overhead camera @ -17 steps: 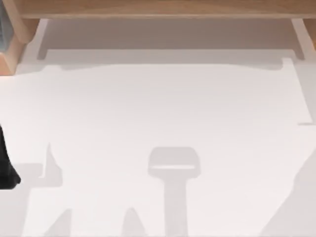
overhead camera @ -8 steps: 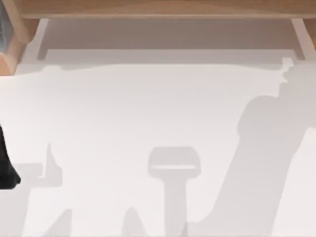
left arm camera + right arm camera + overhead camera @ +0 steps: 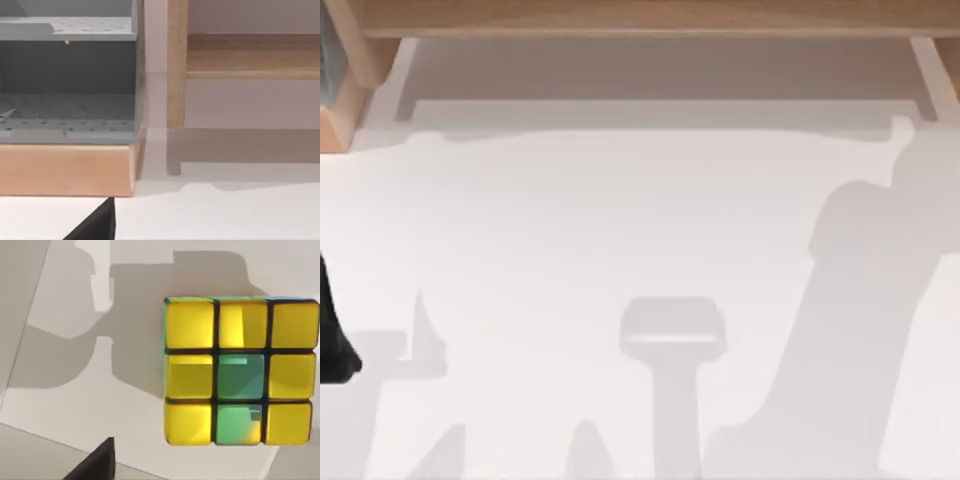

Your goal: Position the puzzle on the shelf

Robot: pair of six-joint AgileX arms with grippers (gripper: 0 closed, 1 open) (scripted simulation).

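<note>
- Puzzle (image 3: 240, 371) lies flat on the white bench (image 3: 125, 420), seen from straight above in the right wrist view: a three-by-three face of yellow squares with two green ones in the middle column, black seams between them.
- Shelf (image 3: 640, 18) runs along the far edge of the top view, a long light-brown board on pale side supports; the left wrist view shows one upright post (image 3: 177, 65) with the board beside it, and a grey perforated rack on a wooden base (image 3: 67, 167) next to that.
- Right arm appears to hang directly over the cube, judging from its wrist camera; its shadow falls across the right of the bench in the top view. I cannot tell how far its claw is spread or whether it holds anything.
- Left arm sits parked at the left edge of the top view; its claw's state I cannot tell either.
- Handling, as a judgement: the cube looks rigid, light and hard-shelled, with glossy faces that could slip under a weak pinch. Best hold is across two opposite flat sides, centred on the middle row, fingers square to the faces so it does not twist.
- Edges or corners would be poor purchase.
</note>
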